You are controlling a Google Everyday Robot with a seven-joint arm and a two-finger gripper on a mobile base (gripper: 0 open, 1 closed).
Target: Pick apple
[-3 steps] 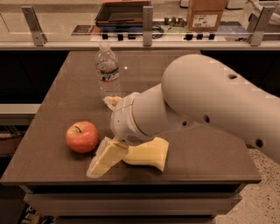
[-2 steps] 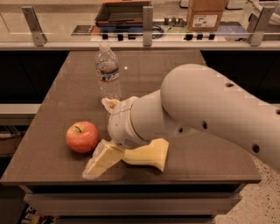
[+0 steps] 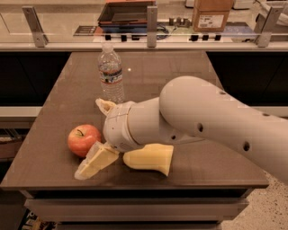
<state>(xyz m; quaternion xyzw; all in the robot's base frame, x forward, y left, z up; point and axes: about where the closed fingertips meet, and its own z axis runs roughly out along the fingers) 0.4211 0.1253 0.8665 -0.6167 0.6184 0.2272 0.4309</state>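
Two fingers (image 3: 96, 159) of the gripper (image 3: 92, 137) are standing spread wide, one behind the apple (image 3: 82, 140) and one at its front, low over the table (image 3: 180, 67). The apple is sitting near the front left, a sponge (image 3: 150, 158) lying just right of it, a bottle (image 3: 111, 74) standing behind.

From my station I see a dark brown table (image 3: 180, 76) filling the middle of the frame, with a small glint of light on its top near upper centre. The gripper (image 3: 90, 138) sits over its lower left part. Along the top edge runs a pale counter (image 3: 67, 45) with upright metal posts (image 3: 152, 20). A cardboard box (image 3: 211, 13) stands on it at upper right and a dark tray (image 3: 126, 11) at top centre. Speckled floor (image 3: 274, 211) shows at lower right.
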